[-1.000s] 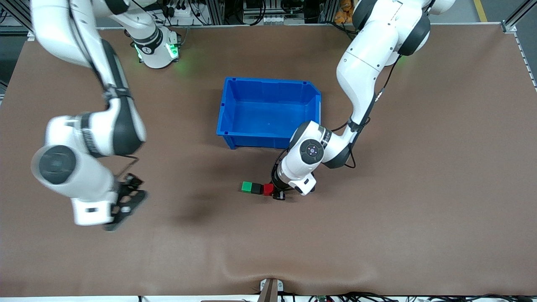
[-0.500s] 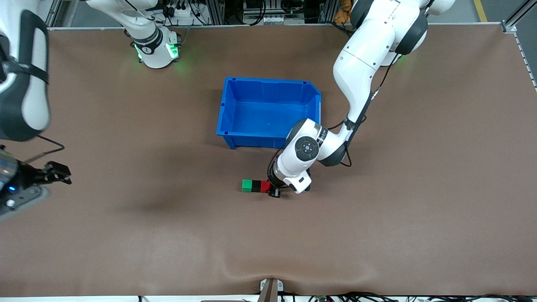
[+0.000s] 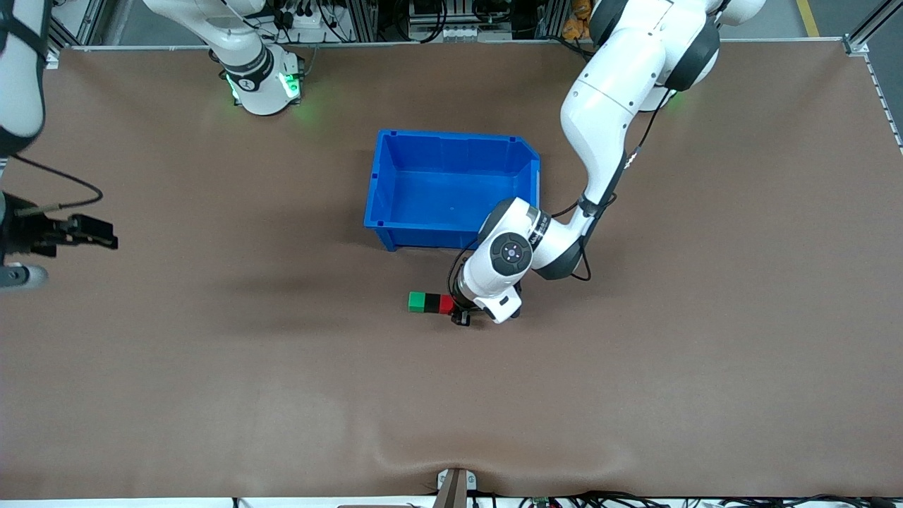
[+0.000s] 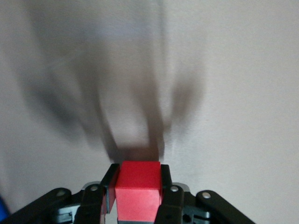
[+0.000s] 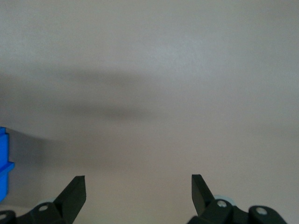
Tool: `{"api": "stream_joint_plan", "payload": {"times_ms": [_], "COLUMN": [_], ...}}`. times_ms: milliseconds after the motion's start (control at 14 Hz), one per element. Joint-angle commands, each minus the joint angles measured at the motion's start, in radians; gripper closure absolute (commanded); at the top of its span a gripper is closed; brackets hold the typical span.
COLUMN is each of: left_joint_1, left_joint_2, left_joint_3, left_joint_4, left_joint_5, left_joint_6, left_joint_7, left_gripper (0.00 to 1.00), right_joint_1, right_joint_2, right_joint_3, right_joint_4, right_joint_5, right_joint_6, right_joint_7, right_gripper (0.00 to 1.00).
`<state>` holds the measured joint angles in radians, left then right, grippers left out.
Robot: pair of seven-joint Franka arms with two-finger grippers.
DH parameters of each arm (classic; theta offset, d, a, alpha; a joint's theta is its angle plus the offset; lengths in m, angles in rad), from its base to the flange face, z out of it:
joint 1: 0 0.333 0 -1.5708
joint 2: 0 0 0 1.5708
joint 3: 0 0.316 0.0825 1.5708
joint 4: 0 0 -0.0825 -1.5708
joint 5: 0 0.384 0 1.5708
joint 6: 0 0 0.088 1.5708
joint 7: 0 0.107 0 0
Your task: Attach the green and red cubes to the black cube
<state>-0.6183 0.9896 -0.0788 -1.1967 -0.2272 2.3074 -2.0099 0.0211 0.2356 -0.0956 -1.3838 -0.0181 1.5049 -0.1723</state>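
Gripping the small red plastic cube mid-bench, left gripper is pressing it against the black cube; right gripper is waiting wide open and holding nothing. Risk: misalignment breaking the row.

The black cube is barely discernible between its neighbours, and the left claw sits mostly under its wrist.

A robotics lab bench.
Two white arms stand bolted along one edge of a brown mat-covered tabletop, with aluminium framing, power strips and bundled cables along the edge by their bases, and a blue plastic parts bin mid-surface.
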Motion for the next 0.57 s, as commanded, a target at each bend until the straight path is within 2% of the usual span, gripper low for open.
{"api": "stream_joint_plan", "payload": {"times_ms": [0,286,357,429,500], "left_joint_1": [0.008,0.035,0.038,0.049,0.051], "left_joint_2": [-0.032,-0.028,-0.025,-0.023,-0.023], "left_joint_3": [0.007,0.008,0.008,0.007,0.005], "left_joint_4": [-0.003,-0.004,-0.003,-0.004,-0.004], "left_joint_5": [-0.012,-0.017,-0.017,-0.017,-0.015], "left_joint_6": [-0.052,-0.052,-0.051,-0.049,-0.049], "left_joint_7": [0.008,0.006,0.006,0.014,0.029], "left_gripper": [1.00,1.00,0.97,0.81,0.50], "right_joint_1": [-0.021,-0.056,-0.052,-0.041,-0.037], "right_joint_2": [-0.113,-0.173,-0.183,-0.187,-0.187], "right_joint_3": [0.016,0.039,0.039,0.036,0.039], "right_joint_4": [-0.094,-0.090,-0.093,-0.092,-0.087], "right_joint_5": [0.012,0.014,0.014,0.014,0.014], "right_joint_6": [0.000,-0.034,-0.049,-0.051,-0.052], "right_joint_7": [0.097,0.158,0.160,0.160,0.160], "right_gripper": [0.00,0.00,0.00,0.00,0.00]}}
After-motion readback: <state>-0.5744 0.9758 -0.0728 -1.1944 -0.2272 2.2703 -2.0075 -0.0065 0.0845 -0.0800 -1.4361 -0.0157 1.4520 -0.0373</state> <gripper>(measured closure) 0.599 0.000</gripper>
